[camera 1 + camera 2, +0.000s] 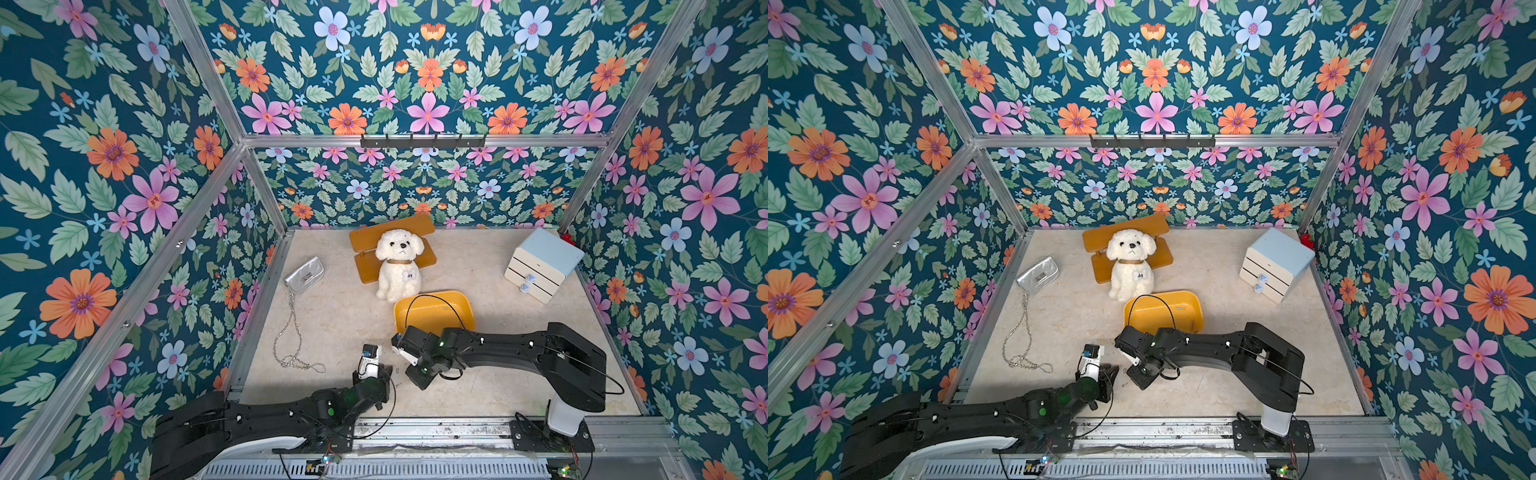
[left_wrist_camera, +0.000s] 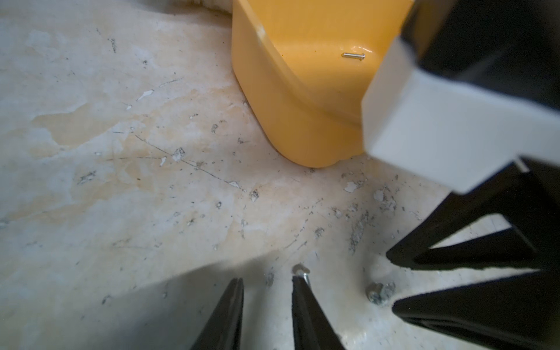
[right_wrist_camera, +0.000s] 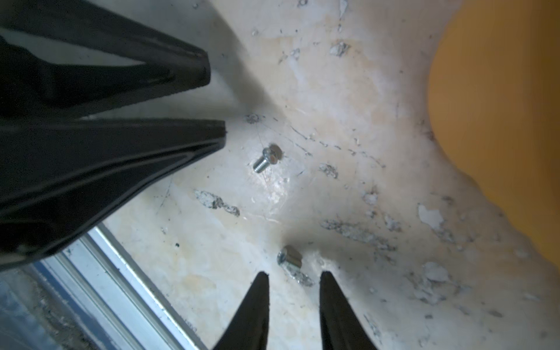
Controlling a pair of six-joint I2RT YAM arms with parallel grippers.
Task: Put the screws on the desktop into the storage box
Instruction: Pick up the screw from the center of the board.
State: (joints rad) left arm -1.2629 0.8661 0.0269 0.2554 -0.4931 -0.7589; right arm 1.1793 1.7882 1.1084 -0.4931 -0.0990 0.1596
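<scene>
- Left wrist view: the long screw lies on the desktop, just beyond and below the tip of one finger of the left claw. It is outside the gap, not in it.
- Left claw: jaws narrowly parted, nothing between them.
- Right wrist view: the stub screw lies on the desktop just ahead of the right claw, in line with its gap. Jaws parted, empty.
- The boxed screw already lies on the floor of the box. The box stands near both claws, just beside the dog.
- Step in hand, as judged: pick-up of both screws. Centre each gap over its screw, lower the tips to the desktop, then close across the shank, not along it.
- The left claw needs a sideways shift first. Closing now would not grip the long screw.
- The claws work close together. Stagger the moves to avoid contact.
- Limits: both desktop screws are too small to make out in the top views, where the right arm covers the near edge of the box. Chips in the desktop resemble metal bits, so whether further screws remain cannot be told.
</scene>
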